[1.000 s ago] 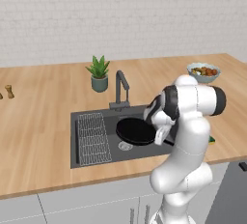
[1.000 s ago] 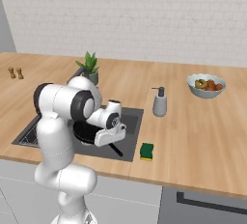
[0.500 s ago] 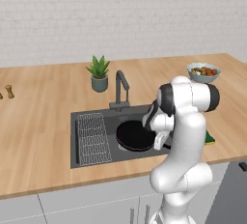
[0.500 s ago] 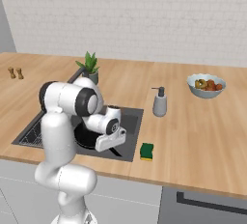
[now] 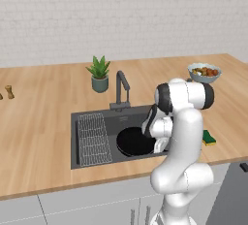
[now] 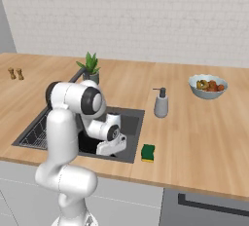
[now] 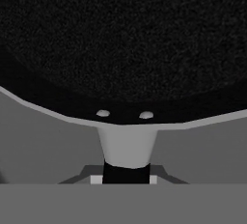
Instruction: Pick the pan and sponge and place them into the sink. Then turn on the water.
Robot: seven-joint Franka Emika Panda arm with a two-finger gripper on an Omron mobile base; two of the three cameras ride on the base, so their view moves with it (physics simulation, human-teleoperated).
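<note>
Left base view, left to right:
- Sink (image 5: 97, 117), centre-left: wire rack (image 5: 92, 138) in its left part.
- Pan (image 5: 133, 141), centre, lying in the basin.
- Gripper (image 5: 160, 144), right of centre, low at the pan's handle (image 7: 127, 146); fingers closed on the handle.
- Sponge (image 5: 209, 137), centre-right, on the counter (image 5: 38, 122).

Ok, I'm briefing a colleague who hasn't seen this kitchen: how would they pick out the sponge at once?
Start at the dark sink sunk into the wooden counter. Just past its right front corner, near the counter's front edge, lies the sponge. It is a small flat green and yellow block, unlike the tall grey soap dispenser and the food bowl farther back.
</note>
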